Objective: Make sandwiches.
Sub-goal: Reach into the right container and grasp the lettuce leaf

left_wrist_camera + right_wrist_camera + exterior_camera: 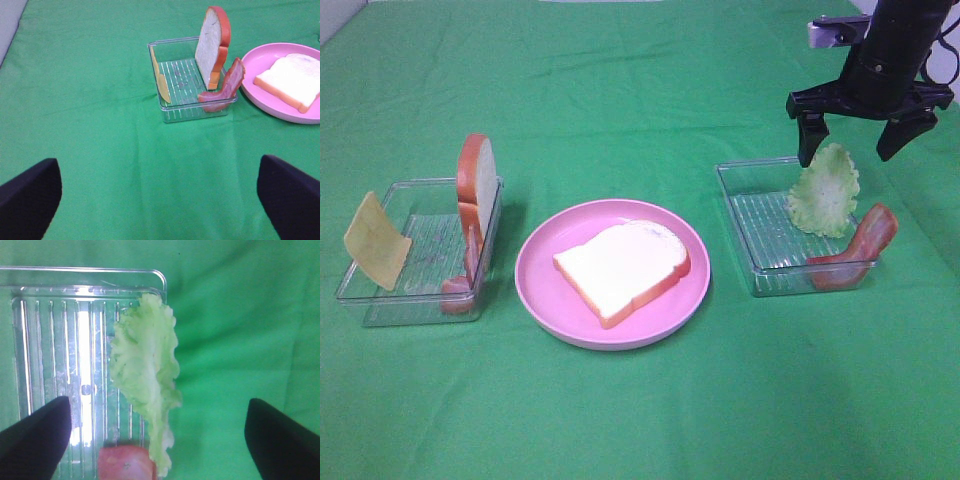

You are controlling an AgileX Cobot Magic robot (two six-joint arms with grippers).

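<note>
Both pincers stood wide and empty. The right gripper hung just above the lettuce leaf with a gap either side. The leaf leaned upright against the wall of the right tray, beside a bacon strip. The left gripper hovered over green cloth. One bread slice lay flat on the pink plate — the upright slice, cheese and second strip stood in the left tray.

We have open cloth behind and in front of the plate, and a free drop onto its flat bread. In the right tray, lettuce and bacon lean along the right wall; the left floor is bare. The right gripper, jaws wide, hangs just over the lettuce.
</note>
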